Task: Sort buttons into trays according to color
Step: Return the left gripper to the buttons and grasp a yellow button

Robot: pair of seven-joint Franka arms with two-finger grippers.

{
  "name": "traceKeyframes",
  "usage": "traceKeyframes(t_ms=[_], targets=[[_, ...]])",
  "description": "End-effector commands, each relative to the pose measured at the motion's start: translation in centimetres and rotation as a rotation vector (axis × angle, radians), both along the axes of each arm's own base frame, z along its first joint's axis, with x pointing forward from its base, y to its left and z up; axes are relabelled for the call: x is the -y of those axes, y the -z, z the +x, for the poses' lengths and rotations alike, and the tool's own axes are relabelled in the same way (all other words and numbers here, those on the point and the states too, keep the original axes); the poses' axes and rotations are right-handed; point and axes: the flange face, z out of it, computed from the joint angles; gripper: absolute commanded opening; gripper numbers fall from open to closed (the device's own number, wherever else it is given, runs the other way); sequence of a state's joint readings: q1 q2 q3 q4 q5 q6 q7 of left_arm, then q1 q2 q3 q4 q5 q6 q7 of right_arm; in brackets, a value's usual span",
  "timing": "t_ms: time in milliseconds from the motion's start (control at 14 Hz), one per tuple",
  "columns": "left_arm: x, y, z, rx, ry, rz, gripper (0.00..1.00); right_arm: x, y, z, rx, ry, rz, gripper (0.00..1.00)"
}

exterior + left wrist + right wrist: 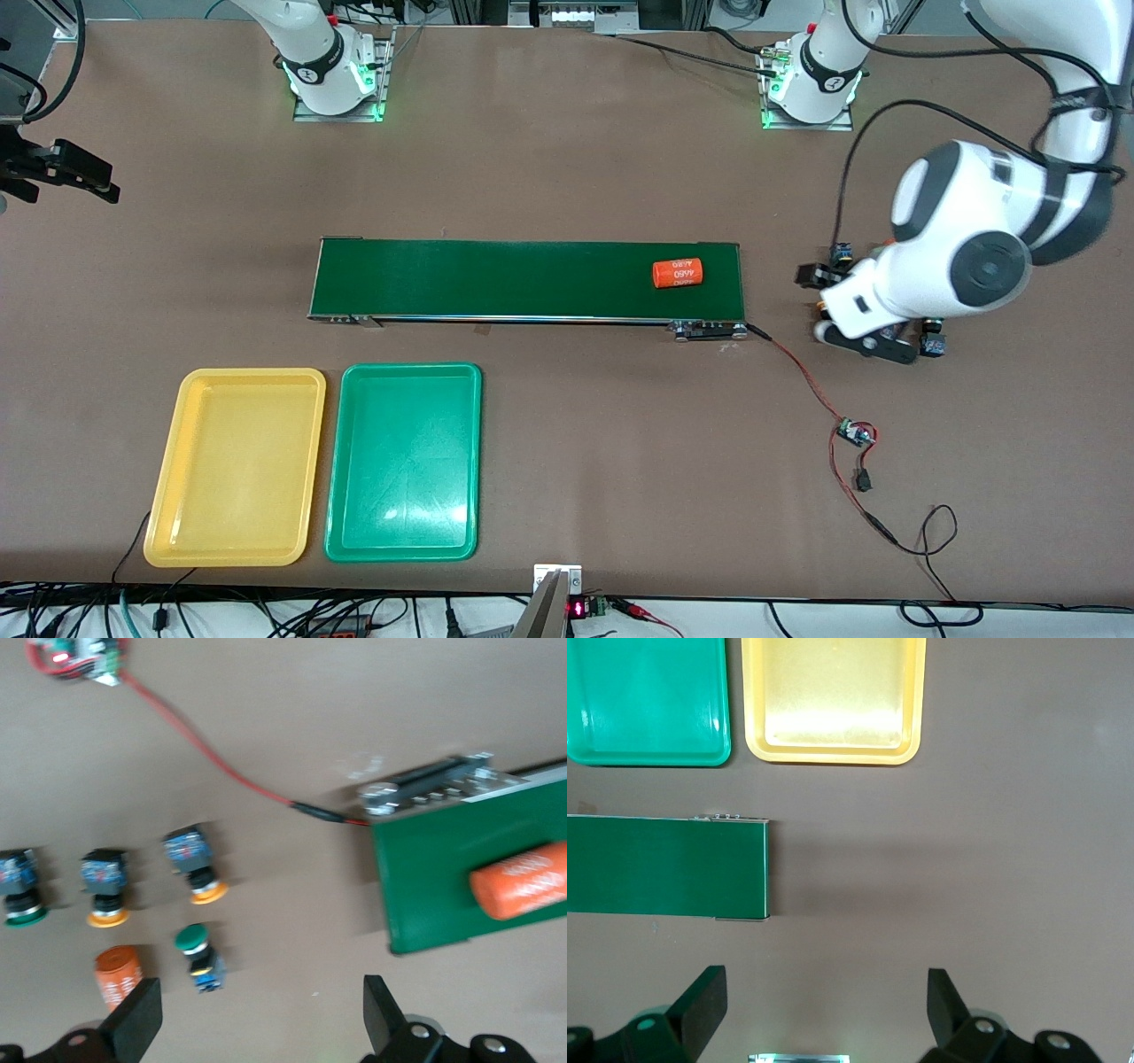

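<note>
Buttons number four in the left wrist view: two with yellow-orange caps [108, 889] [196, 865] and two with green caps [19, 890] [198, 956], each on a blocky black-blue body. They lie on the bare table off the left arm's end of the dark-green belt [528, 279], and the front view hides most of them under the left arm. An orange cylinder [118, 973] lies among them; a second one [678, 273], printed with white numbers, lies on the belt. The left gripper [257, 1014] hangs over the buttons, jaws spread, holding nothing. The yellow tray [236, 467] and green tray [404, 462] sit side by side, nearer the front camera than the belt. The right gripper [824, 1005] waits over bare table past the belt's other end, jaws spread and empty.
</note>
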State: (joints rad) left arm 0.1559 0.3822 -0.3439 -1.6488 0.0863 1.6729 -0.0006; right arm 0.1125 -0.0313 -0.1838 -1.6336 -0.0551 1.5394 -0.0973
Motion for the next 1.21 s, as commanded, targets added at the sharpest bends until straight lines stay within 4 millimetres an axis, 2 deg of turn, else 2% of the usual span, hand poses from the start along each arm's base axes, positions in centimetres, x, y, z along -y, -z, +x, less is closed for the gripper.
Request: traceKeyframes(t_ms=[0,143,286,500,571,857,1000,1143], targets=[[-2.9,3.2,1.7,-0.054,-0.010,0.065,1.00,0.0,-0.4,-0.1,0.009,0.012,0.013,1.00],[-4.6,5.7,1.7,-0.083,-0.033,0.091,1.00,0.0,-0.4,-0.1,0.009,0.012,0.013,1.00],[-4.6,7.5,1.1,-0.078,-0.112,0.117,1.00,0.0,-0.4,-0.1,0.009,0.012,0.013,1.00],[-4.3,11.5,-0.3,-0.020,-0.154,0.110,1.00,0.0,-0.4,-0.1,0.009,0.012,0.013,1.00],[-5.2,12.5,-0.4,0.010,-0.168,0.097,1.00,0.0,-0.4,-0.1,0.009,0.012,0.013,1.00],[-6.5,18.1,-3.0,0.124,-0.196,0.039,1.00,0.0,-0.4,0.0,0.017,0.012,0.013,1.00],[-6.5,19.9,-4.4,0.143,-0.214,0.025,1.00,0.0,-0.4,0.0,0.017,0.012,0.013,1.00],[-6.0,20.4,-4.9,0.135,-0.240,0.032,1.00,0.1,-0.3,0.0,0.015,0.014,0.013,1.00]])
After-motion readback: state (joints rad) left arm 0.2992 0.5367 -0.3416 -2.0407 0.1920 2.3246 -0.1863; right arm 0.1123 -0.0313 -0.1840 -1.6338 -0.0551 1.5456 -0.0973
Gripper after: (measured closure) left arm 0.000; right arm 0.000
